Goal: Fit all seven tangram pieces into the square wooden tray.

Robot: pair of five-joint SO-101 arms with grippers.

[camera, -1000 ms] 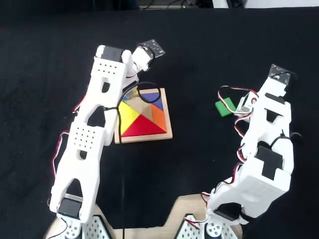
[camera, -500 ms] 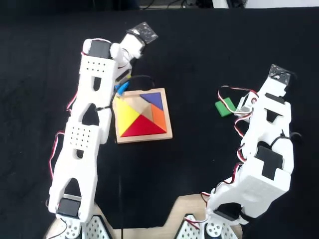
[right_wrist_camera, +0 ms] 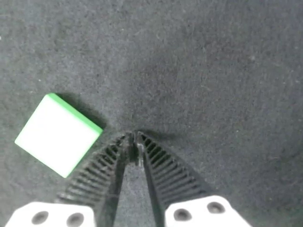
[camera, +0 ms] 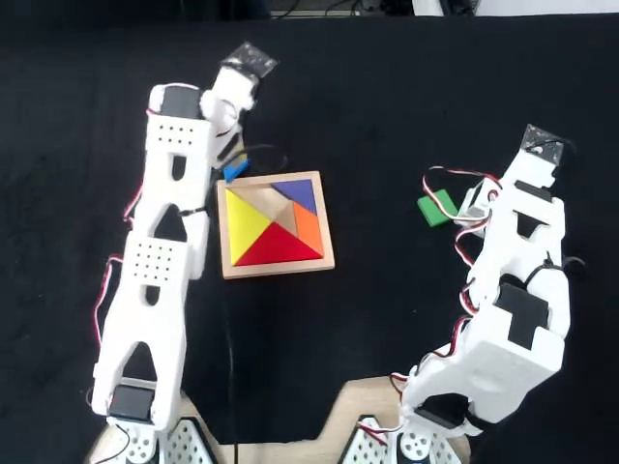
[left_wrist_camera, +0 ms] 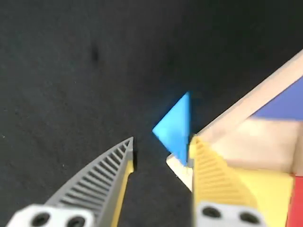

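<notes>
So the left gripper (left_wrist_camera: 163, 142) is spread wide apart right at the outer corner of the tray (left_wrist_camera: 246, 106), with nothing actually pinched in it. The little blue triangle (left_wrist_camera: 176, 126) sits in the gap, up against one of the fingers (left_wrist_camera: 215, 175). It looks propped on the outside of that tray corner, so it's not in the tray. The other finger is clear of it, out over the black cloth (left_wrist_camera: 71, 71).

From the high view, the blue triangle (camera: 235, 171) is just off the far corner of the tray (camera: 280, 265) on the left arm's side. It's right at the rim, though I can't tell whether it's resting on it.

Inside the tray, the yellow triangle (camera: 244, 224) fills the side nearest the left arm. The red triangle (camera: 279, 247) runs along the edge closest to the arm bases. The orange piece (camera: 307, 226) is on the side facing the right arm, and the purple piece (camera: 296, 193) is in the far corner above it. There's a patch of bare wood (camera: 274, 207) between the purple piece and the yellow triangle.

The right gripper (right_wrist_camera: 134, 142) has its fingers pressed together on nothing, tips down at the cloth. The green square (right_wrist_camera: 57, 135) lies flat just beside it, not touching. In the high view the green square (camera: 437, 207) is well apart from the tray, out on the right arm's side.
</notes>
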